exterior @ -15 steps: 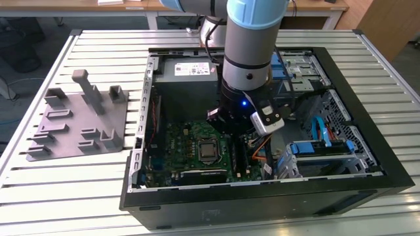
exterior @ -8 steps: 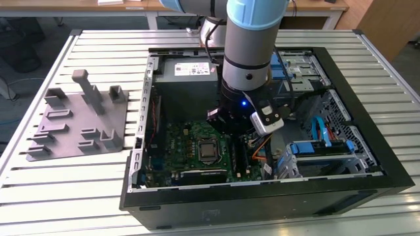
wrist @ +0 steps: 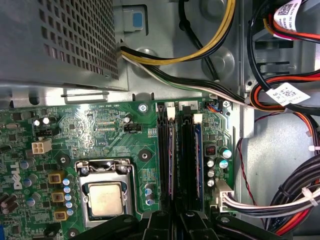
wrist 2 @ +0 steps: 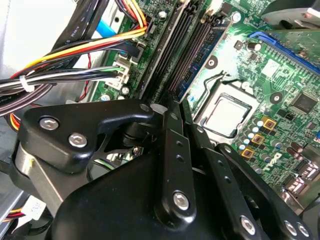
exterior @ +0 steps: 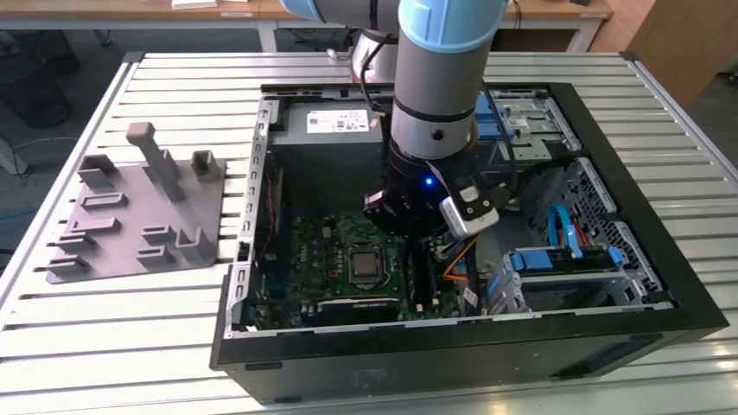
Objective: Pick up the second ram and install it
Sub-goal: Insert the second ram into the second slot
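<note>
Claw's down inside the open case (exterior: 461,367), low over the green motherboard (exterior: 328,255). In the second wrist view the gripper (wrist 2: 174,102) shows its jaws drawn narrow, pinched onto the thin top edge of the second ram (wrist 2: 195,65). In the first wrist view that stick (wrist: 171,160) stands on edge in its long black slot, long axis running straight out ahead of the gripper (wrist: 175,216) towards the white latch (wrist: 170,113) and the perforated grey power supply box (wrist: 55,40) beyond. Tight quarters: a second stick (wrist: 198,160) sits parallel just beside the claw's line, the processor socket (wrist: 105,192) lies near on the other flank, and a cable bundle (wrist: 285,197) crowds in past the neighbouring stick. The grey holder plate (exterior: 127,216) rests on the table, well away from the claw, outside the case.
</note>
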`<state>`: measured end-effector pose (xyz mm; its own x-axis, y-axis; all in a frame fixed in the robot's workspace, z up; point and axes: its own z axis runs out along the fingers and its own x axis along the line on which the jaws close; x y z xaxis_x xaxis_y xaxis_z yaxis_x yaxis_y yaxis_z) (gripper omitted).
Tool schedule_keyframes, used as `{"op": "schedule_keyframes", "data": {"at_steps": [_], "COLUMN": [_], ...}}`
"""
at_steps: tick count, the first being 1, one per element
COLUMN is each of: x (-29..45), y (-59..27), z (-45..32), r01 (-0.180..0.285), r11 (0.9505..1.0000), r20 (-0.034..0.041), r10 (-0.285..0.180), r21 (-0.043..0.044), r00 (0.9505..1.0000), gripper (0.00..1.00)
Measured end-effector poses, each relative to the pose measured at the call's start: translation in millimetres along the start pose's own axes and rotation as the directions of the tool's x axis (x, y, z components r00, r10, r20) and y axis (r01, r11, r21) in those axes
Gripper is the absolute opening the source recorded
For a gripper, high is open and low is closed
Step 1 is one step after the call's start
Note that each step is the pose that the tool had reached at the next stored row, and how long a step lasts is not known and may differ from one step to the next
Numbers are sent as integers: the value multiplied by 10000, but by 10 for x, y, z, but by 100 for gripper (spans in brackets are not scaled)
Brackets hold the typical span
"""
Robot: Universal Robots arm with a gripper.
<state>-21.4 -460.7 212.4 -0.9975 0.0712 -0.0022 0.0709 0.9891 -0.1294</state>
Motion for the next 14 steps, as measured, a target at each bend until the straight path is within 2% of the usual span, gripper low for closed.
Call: {"op": "schedule_keyframes", "data": {"at_steps": [10,14], "x": [-3,-20], "y": [-9,-8], "z": [-68,-73], "r01": [62,128], "r11": [9999,9998], "r20": [8,-47], "r10": [-62,-128], "r21": [90,128], "r00": [10000,9999], "gripper": [14,14]}}
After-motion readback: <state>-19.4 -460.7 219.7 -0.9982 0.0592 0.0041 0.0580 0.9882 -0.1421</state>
